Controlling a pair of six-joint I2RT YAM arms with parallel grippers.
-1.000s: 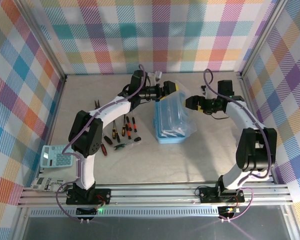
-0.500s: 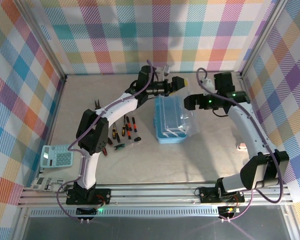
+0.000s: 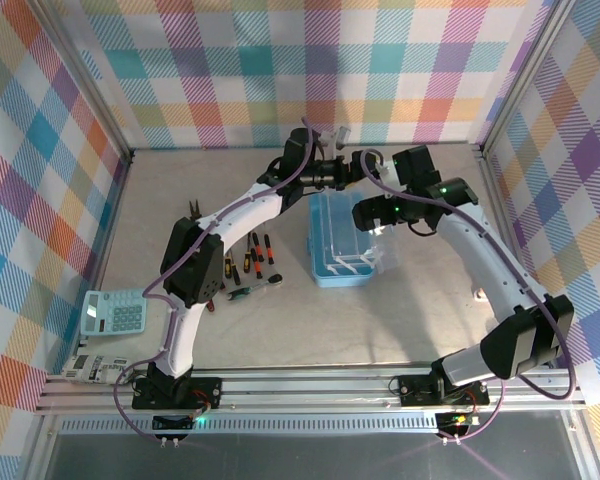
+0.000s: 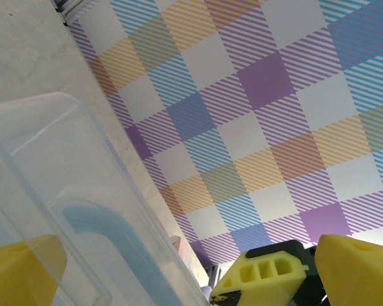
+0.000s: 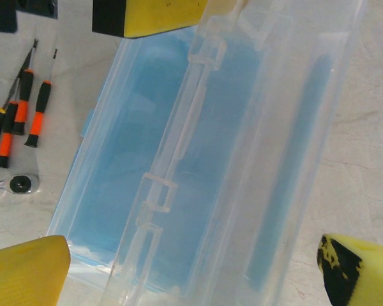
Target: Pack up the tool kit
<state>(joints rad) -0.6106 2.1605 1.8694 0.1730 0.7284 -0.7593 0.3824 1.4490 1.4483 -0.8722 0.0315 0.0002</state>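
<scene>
Tool kit box (image 3: 338,245) is placed near the middle of the table (image 3: 280,330). Its long axis is directed from the near edge toward the far wall, with only a slight tilt. The blue base is laid flat, and the clear lid (image 5: 262,127) is opened along the hinge on the right long side; the exact angle of the lid cannot be told.

At the near left edge a light-blue calculator (image 3: 114,312) is seen, well apart from the box. A little farther, left of the box, the ratchet wrench (image 3: 260,287) is laid on the table. Just behind it the screwdrivers (image 3: 254,250) are laid side by side, with their tips pointed mostly toward the far wall. These tools are all found outside the box.

Over the far right part of the box the right gripper (image 3: 368,213) is positioned. Its fingers (image 5: 25,271) are spread wide, and the lid is seen between them, apart from both. Beyond the far end of the box the left gripper (image 3: 357,164) is positioned, and its fingers (image 4: 360,268) are also spread wide. Behind it the checked wall (image 3: 310,70) is seen.
</scene>
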